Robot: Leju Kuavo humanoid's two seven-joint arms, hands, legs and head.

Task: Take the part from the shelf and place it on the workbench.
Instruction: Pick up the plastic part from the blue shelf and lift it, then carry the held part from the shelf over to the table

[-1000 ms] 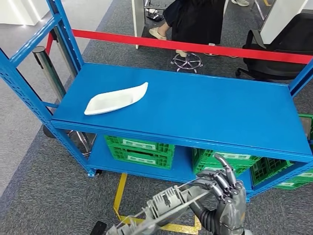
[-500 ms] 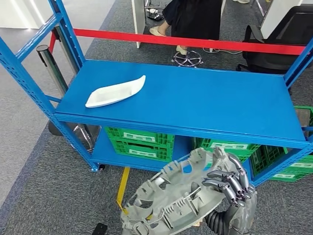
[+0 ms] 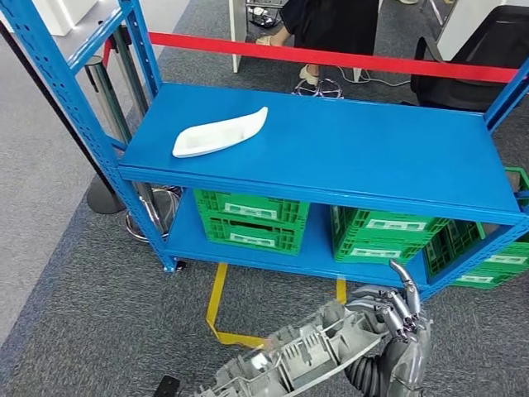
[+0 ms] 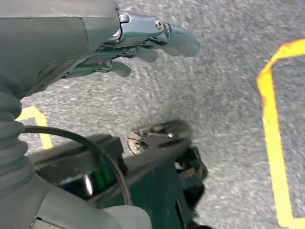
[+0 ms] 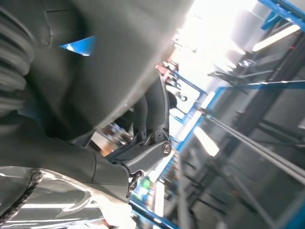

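Low in front of the blue shelf (image 3: 350, 157), the right robot hand (image 3: 399, 331) grips the grey ribbed part (image 3: 299, 356), which has dropped from its tilted-up pose half a second ago to lie nearly edge-on. The whole scene has shifted, so the camera has moved. A white tray (image 3: 218, 132) stays on the shelf. The left robot hand (image 4: 144, 43) hangs empty, fingers extended over the floor. Pickup looks done; no bench shows.
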